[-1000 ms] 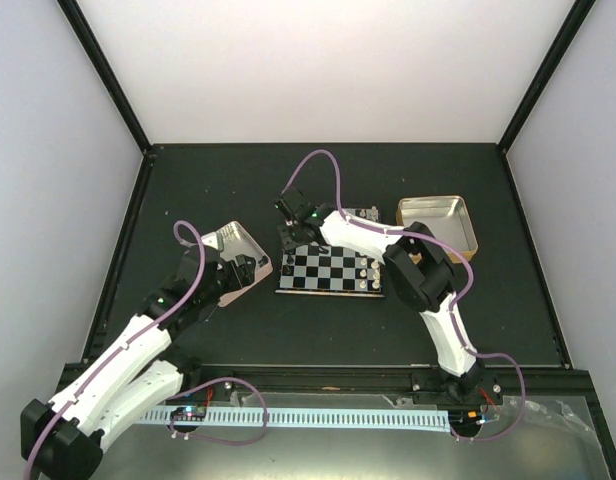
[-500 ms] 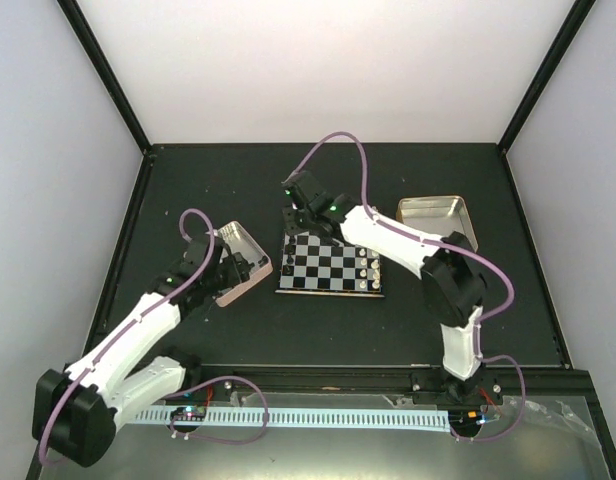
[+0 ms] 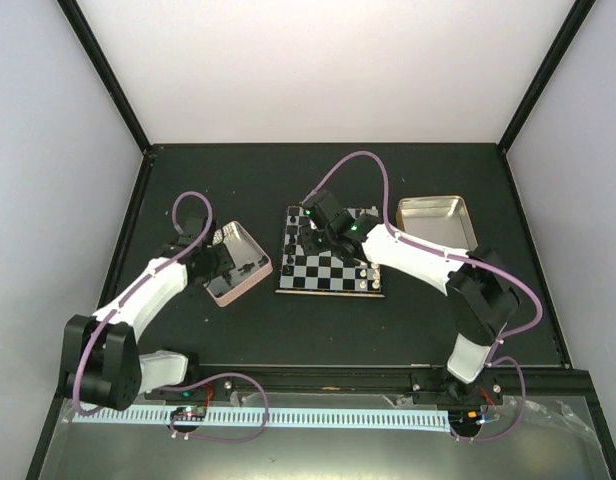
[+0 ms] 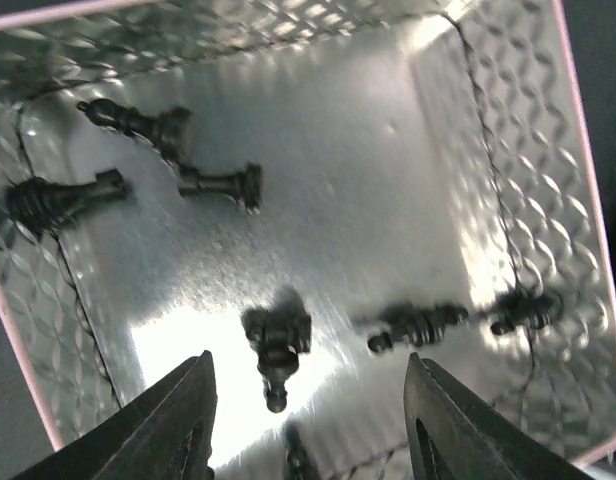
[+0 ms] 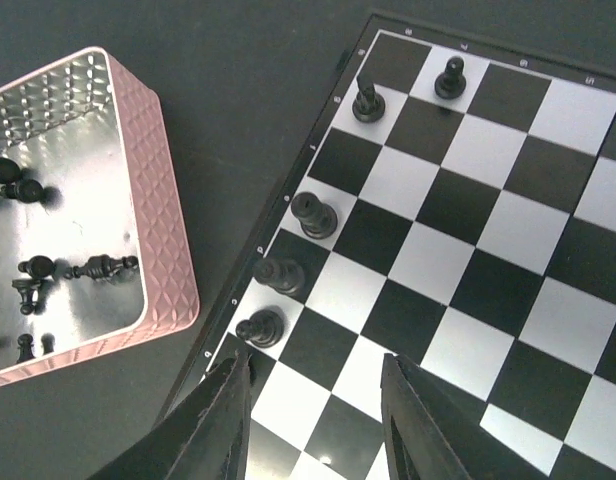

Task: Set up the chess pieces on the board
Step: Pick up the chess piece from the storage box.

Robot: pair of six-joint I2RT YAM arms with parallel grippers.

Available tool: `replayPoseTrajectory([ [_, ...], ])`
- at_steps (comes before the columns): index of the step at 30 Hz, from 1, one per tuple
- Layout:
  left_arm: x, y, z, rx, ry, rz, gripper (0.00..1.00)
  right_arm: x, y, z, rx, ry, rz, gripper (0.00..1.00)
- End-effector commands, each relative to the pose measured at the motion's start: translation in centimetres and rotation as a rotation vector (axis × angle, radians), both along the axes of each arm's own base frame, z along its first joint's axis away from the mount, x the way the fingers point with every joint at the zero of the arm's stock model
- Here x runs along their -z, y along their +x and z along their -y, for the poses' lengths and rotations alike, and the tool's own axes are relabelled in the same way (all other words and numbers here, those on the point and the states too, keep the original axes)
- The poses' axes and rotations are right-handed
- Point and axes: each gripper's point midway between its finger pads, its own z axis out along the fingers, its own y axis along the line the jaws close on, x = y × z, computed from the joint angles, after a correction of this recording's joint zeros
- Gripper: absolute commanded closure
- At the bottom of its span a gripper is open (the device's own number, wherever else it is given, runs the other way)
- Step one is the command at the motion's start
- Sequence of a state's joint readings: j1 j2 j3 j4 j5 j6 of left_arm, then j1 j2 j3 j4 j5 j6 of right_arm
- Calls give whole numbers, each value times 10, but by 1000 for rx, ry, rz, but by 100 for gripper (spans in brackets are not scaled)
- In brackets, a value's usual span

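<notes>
Dark worktop (image 3: 188, 180): left fingers (image 4: 173, 425) gape over a black piece (image 4: 277, 345) in the tin (image 4: 548, 200) beside the board (image 3: 323, 272); right fingers (image 5: 223, 430) apart, empty. Better straddle its stem squarely before squeezing.

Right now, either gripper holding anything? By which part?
Nothing held: left gripper open over a black piece lying in the pink tin; right gripper open above the board.
</notes>
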State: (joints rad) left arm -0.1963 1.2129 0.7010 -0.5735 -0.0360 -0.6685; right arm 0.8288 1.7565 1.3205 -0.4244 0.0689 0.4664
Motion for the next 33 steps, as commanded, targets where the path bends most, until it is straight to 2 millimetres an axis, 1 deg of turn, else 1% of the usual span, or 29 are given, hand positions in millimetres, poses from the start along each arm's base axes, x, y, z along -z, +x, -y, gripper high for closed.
replayPoseTrajectory([
  [1, -7, 27, -12, -134, -65, 42, 48, -20, -2, -2, 0, 76, 25, 63],
  [2, 3, 29, -14, -160, -74, 12, 47, -20, -3, -2, -1, 80, 24, 63],
  [7, 16, 38, -26, -298, -94, -15, 44, -19, -8, 3, -4, 80, 21, 64],
  [10, 18, 42, -34, -362, -62, -33, 45, -18, -11, 7, -1, 79, 22, 64],
  [13, 18, 44, -39, -398, -47, -64, 47, -19, -13, 10, -2, 81, 23, 64],
  [17, 18, 48, -39, -425, -56, -84, 47, -23, -16, 13, -5, 91, 25, 64],
  [23, 28, 39, -40, -559, -104, -132, 48, -33, -23, 19, -9, 107, 38, 64],
  [26, 33, 34, -41, -641, -118, -165, 52, -40, -28, 24, -8, 117, 49, 64],
  [33, 41, 38, -44, -691, -90, -239, 54, -53, -37, 37, -2, 138, 74, 64],
])
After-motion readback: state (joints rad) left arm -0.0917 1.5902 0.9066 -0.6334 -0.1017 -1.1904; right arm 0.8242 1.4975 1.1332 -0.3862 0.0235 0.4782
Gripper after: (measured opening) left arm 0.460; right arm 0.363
